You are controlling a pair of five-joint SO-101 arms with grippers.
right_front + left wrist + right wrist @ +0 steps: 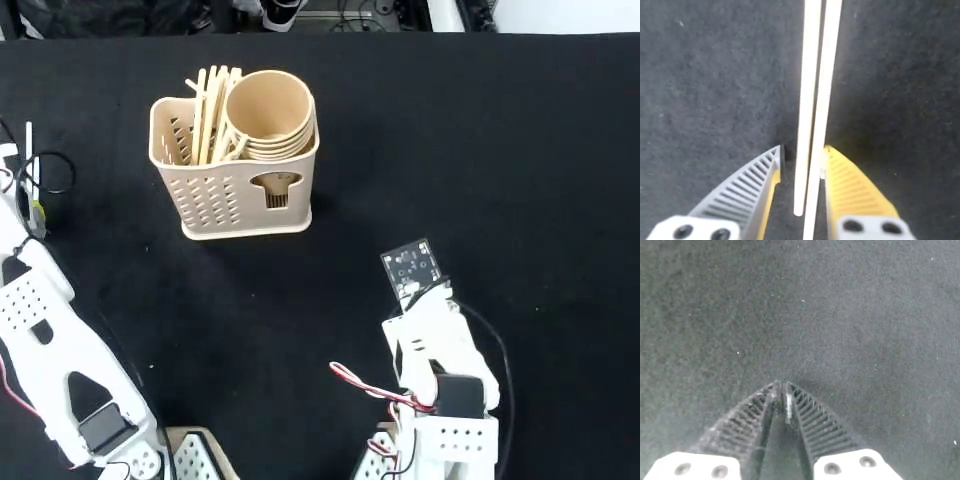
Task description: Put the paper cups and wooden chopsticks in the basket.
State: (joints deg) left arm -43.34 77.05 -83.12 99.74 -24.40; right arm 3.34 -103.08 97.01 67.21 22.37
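Note:
A beige perforated basket (240,205) stands on the black cloth. It holds a stack of paper cups (268,110) and several wooden chopsticks (208,110). Two pale chopsticks (29,160) lie at the far left edge, their near ends between the fingers of my left gripper (803,149). That gripper is narrowly open. The yellow finger (840,175) touches one stick, and a dark gap separates the grey finger (760,175) from the other. My right gripper (780,385) is shut with nothing in it, over bare cloth. Its arm (440,360) sits low at centre-right, well away from the basket.
Black cloth covers the whole table (500,150). A thin black cable loop (55,170) lies beside the left chopsticks. The cloth's far edge runs along the top, with clutter behind it.

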